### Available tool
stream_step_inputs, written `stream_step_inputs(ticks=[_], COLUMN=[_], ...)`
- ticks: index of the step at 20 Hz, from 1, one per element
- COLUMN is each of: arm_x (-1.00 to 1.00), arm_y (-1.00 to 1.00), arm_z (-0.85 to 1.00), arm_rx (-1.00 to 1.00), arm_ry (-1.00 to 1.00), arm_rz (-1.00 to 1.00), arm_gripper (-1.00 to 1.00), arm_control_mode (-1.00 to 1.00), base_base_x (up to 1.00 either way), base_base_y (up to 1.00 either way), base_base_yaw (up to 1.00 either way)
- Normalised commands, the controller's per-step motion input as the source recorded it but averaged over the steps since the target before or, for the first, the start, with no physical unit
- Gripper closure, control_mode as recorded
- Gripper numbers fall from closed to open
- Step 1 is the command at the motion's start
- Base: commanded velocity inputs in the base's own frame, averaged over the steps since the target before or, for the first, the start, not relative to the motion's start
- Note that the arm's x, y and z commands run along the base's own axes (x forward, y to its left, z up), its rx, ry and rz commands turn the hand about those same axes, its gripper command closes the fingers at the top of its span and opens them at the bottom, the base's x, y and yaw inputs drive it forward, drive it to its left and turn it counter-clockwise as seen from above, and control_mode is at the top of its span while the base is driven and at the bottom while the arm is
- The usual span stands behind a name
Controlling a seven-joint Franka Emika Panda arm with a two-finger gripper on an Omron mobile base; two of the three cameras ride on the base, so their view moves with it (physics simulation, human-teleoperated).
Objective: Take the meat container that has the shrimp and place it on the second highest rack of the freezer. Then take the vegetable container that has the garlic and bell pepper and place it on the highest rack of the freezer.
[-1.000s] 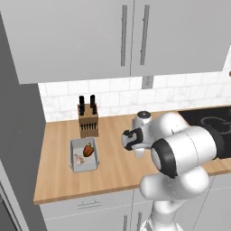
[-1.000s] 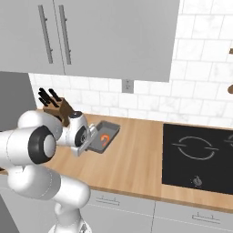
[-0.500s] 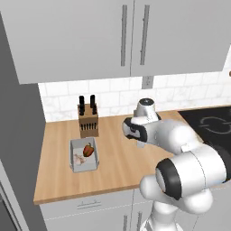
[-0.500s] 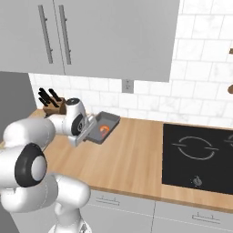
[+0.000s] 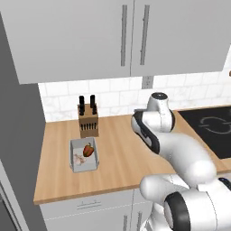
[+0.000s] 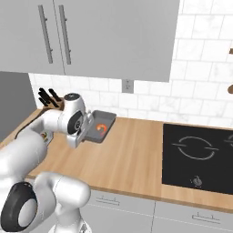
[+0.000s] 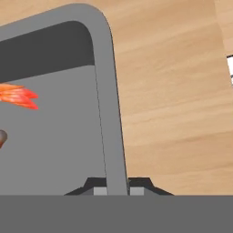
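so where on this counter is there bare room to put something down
Widest bare wood lies between the vegetable container and the cooktop, along the counter front edge. A narrower strip runs in front of that container. It is crowded at the back left: the knife block stands just behind the container, and the gripper is shut on the rim of the shrimp tray.

Even, soft, shadowless rendered light

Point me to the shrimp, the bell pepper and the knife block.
shrimp (image 6: 102, 129), right base view, middle of its orange curl.
bell pepper (image 5: 88, 150), left base view, red body.
knife block (image 5: 88, 125), left base view, front wooden face.
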Motion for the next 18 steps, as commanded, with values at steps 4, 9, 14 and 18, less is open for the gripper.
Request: stream_step_inputs(ticks=[4,9,14,18], arm_x=[-0.78,-0.42,-0.05,0.0], arm_y=[-0.04,-0.22,-0.06,0.0], arm_z=[0.23,0.38,0.09,0.0], arm_rx=[-0.01,-0.01,-0.09,-0.14], arm_ry=[-0.02,-0.01,0.0,0.0], arm_rz=[0.16,0.0,-0.09,-0.11], arm_gripper=[1.0,1.0,1.0,1.0], arm_control_mode=[-1.0,-1.0,-1.0,-1.0], base_base_x=[0.0,0.0,0.0,0.0], base_base_y=[0.0,0.0,0.0,0.0], base_base_yaw=[0.0,0.0,0.0,0.0])
